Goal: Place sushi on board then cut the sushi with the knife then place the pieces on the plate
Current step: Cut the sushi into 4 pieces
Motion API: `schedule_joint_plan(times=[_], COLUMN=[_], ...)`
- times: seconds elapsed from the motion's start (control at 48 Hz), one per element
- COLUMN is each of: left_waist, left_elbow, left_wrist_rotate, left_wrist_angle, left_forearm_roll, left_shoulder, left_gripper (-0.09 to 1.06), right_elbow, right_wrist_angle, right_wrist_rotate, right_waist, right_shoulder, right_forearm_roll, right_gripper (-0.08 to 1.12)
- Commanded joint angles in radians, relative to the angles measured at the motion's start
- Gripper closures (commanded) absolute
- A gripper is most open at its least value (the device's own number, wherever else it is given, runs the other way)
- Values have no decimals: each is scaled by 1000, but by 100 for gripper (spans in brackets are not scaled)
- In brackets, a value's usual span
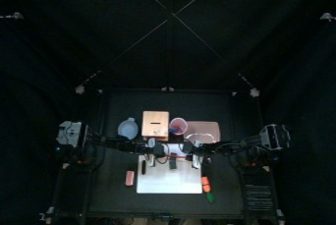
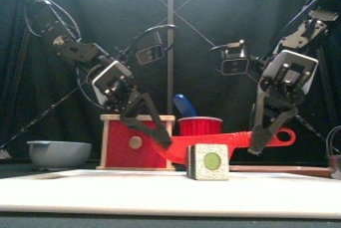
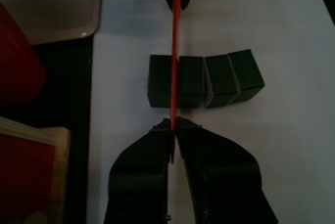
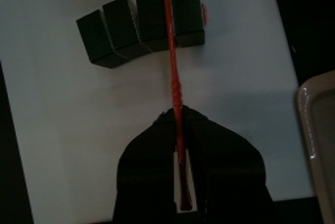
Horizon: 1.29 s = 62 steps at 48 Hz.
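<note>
Top view: both arms meet over the white board (image 1: pixel 164 182). Front view: the left gripper (image 2: pixel 166 142) and right gripper (image 2: pixel 257 146) each pinch an end of the red knife (image 2: pixel 213 140), just over the sushi roll (image 2: pixel 208 160) on the board. Wrist views: each pair of jaws clamped tight on the knife
</note>
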Motion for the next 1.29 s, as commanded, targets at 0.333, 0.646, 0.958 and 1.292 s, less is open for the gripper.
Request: schedule_joint_plan(times=[0.333, 0.646, 0.958, 1.292], left_waist=[8, 23, 41, 43], left_elbow=[-14, -20, -25, -23], left_wrist_rotate=[6, 8, 8, 8], left_wrist_angle=[-3, -3, -3, -3], left_forearm_roll=[-41, -40, -38, -35], left_shoulder=[35, 34, 32, 14], left_gripper=[48, 48, 48, 48], right_elbow=[-40, -48, -52, -60], right_wrist_angle=[0, 2, 2, 11], right_wrist_rotate=[0, 0, -2, -2], right_waist=[-2, -41, -58, -63], right_shoulder=[37, 35, 34, 20], right_forearm_roll=[-2, -28, -35, -38], right_gripper=[64, 64, 64, 64])
